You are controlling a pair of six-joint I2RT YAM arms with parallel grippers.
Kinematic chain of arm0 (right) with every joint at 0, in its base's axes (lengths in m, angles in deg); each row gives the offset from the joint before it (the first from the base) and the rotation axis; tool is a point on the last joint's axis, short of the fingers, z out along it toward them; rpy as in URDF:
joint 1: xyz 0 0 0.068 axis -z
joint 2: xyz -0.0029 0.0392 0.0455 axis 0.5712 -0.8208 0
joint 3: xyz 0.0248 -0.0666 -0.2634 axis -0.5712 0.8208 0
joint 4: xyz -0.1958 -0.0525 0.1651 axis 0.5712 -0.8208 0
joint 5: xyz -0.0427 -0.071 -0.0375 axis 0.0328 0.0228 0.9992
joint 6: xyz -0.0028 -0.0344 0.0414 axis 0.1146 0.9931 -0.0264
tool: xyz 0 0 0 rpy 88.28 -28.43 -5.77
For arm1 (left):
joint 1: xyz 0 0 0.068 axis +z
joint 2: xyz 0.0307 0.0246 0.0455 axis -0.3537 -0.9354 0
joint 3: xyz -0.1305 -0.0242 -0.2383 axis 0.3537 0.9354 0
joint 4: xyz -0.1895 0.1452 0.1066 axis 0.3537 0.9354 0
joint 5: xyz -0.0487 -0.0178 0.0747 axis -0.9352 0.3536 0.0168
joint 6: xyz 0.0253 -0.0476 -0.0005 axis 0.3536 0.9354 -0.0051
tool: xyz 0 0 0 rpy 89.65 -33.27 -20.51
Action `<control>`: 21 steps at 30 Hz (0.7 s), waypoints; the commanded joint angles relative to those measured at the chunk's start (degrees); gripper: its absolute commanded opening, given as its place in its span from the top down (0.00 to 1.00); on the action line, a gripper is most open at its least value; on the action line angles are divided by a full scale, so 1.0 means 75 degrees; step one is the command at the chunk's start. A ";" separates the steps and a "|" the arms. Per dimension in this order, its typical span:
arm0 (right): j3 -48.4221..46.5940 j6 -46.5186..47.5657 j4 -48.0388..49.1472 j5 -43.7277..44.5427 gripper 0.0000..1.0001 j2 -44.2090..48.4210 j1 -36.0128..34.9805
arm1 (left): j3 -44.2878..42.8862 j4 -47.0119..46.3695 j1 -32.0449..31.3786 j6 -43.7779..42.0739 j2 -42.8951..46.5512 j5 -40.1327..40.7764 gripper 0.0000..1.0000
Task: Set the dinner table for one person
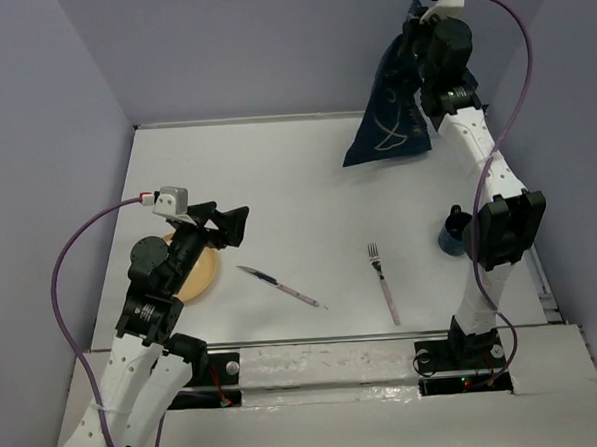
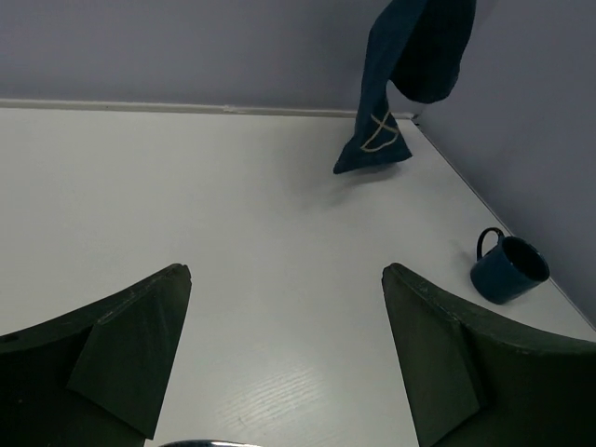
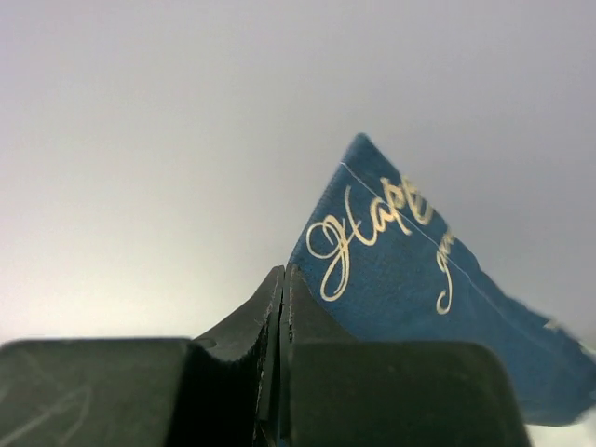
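The setting has barely begun. The right claw [image 3: 282, 279], pinched shut on a corner of the navy mat [image 1: 388, 119], holds it hanging over the far right of the white bench [image 1: 276, 175]. Whether its lower edge touches, I cannot tell. The left claw [image 2: 284, 270] gapes wide and empty just beyond the plate [image 1: 199, 277]. Knife [image 1: 280, 287], fork [image 1: 383, 279] and mug [image 1: 452, 232] lie apart, none arranged. I judge the mat must be spread flat first, then everything placed on or around it.

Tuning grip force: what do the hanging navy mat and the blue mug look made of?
Navy mat: cloth, matte; it hangs limp and folded from the shut right gripper. Blue mug: rigid, smooth, faint sheen, so probably glazed ceramic or enamelled metal; cannot tell which.
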 commanded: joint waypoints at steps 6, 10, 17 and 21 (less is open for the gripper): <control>0.3561 -0.1692 0.2303 -0.1756 1.00 0.2948 -0.0238 | -0.0372 -0.0005 0.0274 0.0894 -0.0365 0.0771 0.06; 0.7265 -0.2862 0.3849 -0.0585 1.00 0.4332 -0.0238 | -0.0442 0.0182 0.0263 0.1281 -0.0623 0.0795 0.08; 0.9872 -0.4014 0.3467 0.0647 1.00 0.4499 -0.0238 | -0.0080 0.0347 -0.0449 0.1657 -0.1653 0.1073 0.11; 0.9675 -0.4026 0.3033 0.0567 1.00 0.4252 -0.0238 | -0.0114 0.0452 -0.1468 0.1645 -0.2671 0.2162 0.10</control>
